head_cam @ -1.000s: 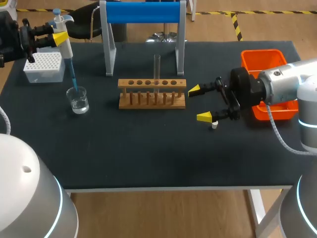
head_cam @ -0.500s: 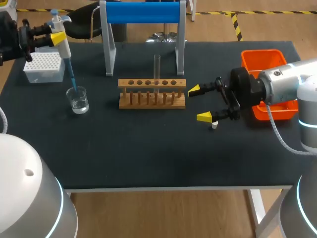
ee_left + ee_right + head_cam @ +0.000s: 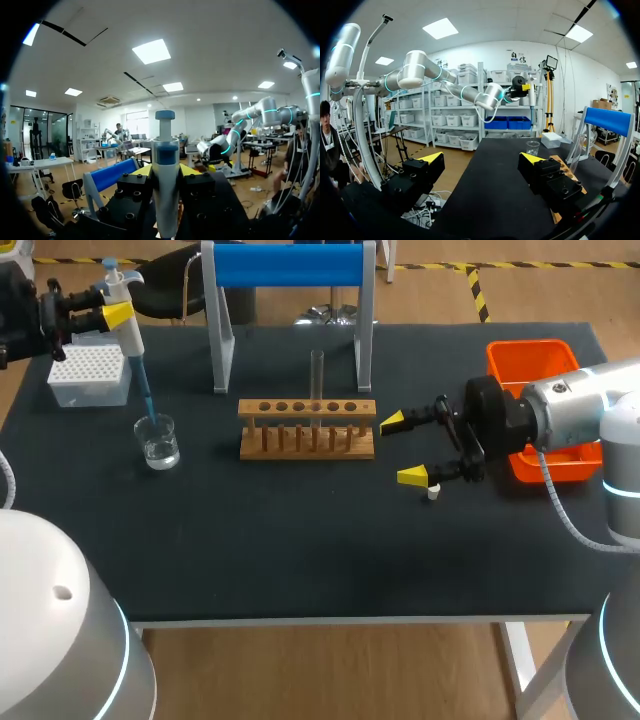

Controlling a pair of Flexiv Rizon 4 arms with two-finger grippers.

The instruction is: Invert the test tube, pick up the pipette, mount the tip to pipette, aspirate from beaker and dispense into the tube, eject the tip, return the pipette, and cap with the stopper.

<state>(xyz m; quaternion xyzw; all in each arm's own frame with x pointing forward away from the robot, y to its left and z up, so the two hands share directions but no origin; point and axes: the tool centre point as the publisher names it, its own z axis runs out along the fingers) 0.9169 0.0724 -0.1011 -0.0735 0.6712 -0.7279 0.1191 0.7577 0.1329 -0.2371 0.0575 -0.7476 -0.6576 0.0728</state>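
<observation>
White tip box: a white plastic box of pipette tips (image 3: 88, 375) sits at the table's far left corner, just behind the left gripper's load.
Left gripper: the left gripper (image 3: 115, 312) (image 3: 166, 172) comes in from the left edge, its yellow-tipped fingers pinching the pipette's body from both sides.
Pipette: the white-and-blue pipette (image 3: 128, 325) (image 3: 165, 175) hangs upright in that grip, plunger on top; its translucent blue tip (image 3: 145, 390) points down to the beaker's mouth, and whether it meets the liquid cannot be told.
Beaker: a small clear glass beaker (image 3: 158, 443) (image 3: 533, 147) with a little clear liquid stands in front of the tip box.
Stand: a grey frame with a blue top bar (image 3: 288, 265) stands at the back middle.
Rack: a wooden test tube rack (image 3: 307, 430) lies in front of the stand.
Test tube: a clear glass test tube (image 3: 317, 375) stands upright in a hole in the rack's right half.
Right gripper: the right gripper (image 3: 402, 448) (image 3: 482, 159) hovers just right of the rack, fingers spread wide, holding nothing.
Stopper: a small white stopper (image 3: 433, 493) lies on the dark tabletop (image 3: 300, 540), just beside the nearer fingertip.
Tray: an orange plastic tray (image 3: 530, 355) sits at the right edge, partly hidden by the right arm.
</observation>
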